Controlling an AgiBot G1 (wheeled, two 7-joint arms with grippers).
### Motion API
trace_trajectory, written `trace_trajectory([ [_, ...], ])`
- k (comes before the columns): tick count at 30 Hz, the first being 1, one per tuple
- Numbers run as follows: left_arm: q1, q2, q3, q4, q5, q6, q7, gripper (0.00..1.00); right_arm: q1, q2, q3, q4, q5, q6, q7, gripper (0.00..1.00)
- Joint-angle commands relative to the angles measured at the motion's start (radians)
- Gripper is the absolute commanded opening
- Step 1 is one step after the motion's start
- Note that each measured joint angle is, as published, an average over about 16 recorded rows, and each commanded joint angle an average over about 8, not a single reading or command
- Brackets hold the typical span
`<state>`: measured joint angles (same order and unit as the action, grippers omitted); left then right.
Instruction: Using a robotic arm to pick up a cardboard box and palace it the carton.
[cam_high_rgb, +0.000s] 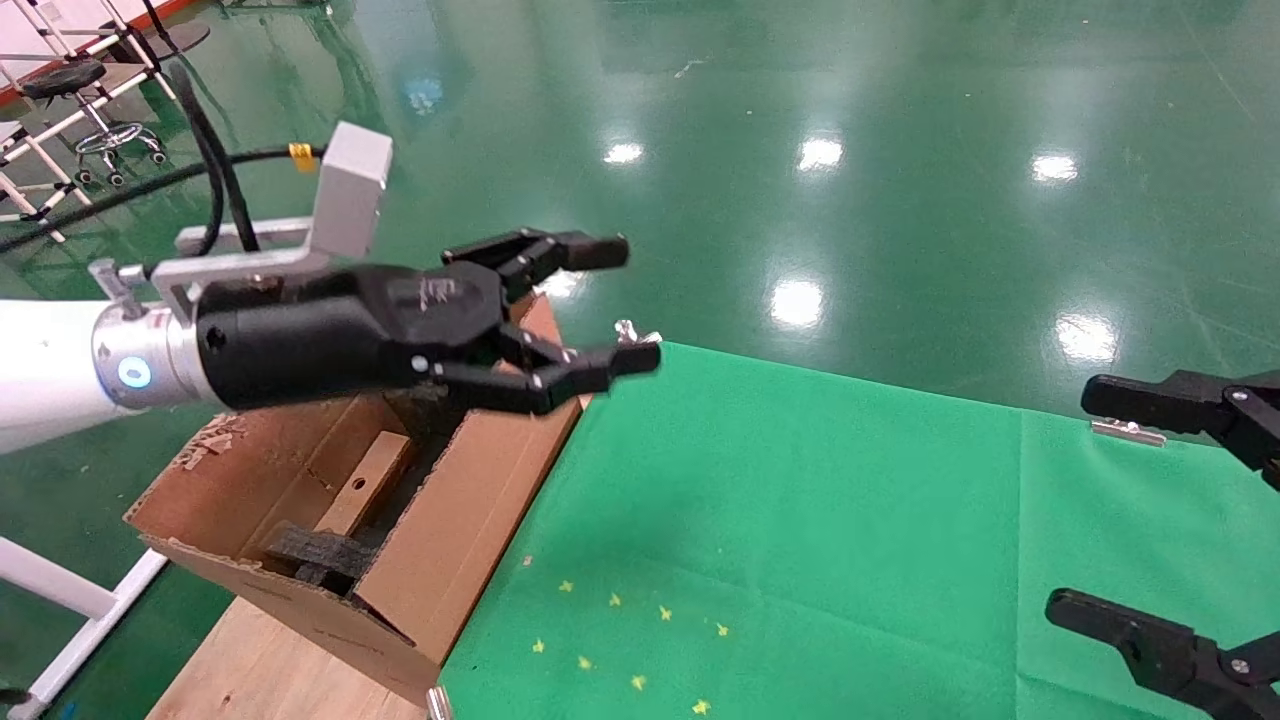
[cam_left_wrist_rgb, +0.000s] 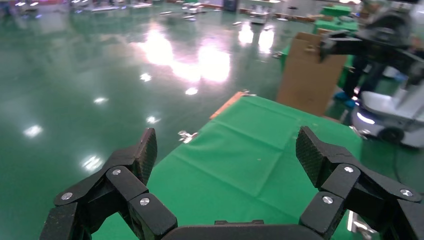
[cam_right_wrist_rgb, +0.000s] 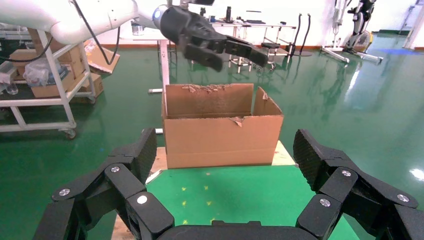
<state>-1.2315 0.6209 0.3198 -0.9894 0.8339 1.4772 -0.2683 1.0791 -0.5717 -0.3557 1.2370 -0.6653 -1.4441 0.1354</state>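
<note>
The carton stands at the left end of the table with ragged flaps; it also shows in the right wrist view. The small cardboard box, flat and brown with a round hole, lies inside it beside dark grey foam. The robotic arm reaches from the left. My left gripper hovers above the carton's far end, open and empty, also seen in the left wrist view and the right wrist view. My right gripper is open and empty at the right edge, also in its own wrist view.
A green cloth covers the table, with small yellow star marks near its front. The carton rests on a bare wooden part. Metal clips hold the cloth's far edge. A stool and racks stand at far left on the green floor.
</note>
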Motion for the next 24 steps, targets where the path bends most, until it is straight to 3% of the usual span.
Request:
trace_trajectory([
  [1, 0.021, -0.001, -0.005, -0.039, -0.014, 0.002, 0.011, 1.00, 0.000, 0.000, 0.000, 0.000, 0.000, 0.000, 0.000, 1.00],
  [15, 0.156, -0.010, -0.040, -0.293, -0.103, 0.019, 0.079, 1.00, 0.000, 0.000, 0.000, 0.000, 0.000, 0.000, 0.000, 1.00],
  [24, 0.173, -0.011, -0.045, -0.323, -0.116, 0.022, 0.086, 1.00, 0.000, 0.000, 0.000, 0.000, 0.000, 0.000, 0.000, 1.00],
])
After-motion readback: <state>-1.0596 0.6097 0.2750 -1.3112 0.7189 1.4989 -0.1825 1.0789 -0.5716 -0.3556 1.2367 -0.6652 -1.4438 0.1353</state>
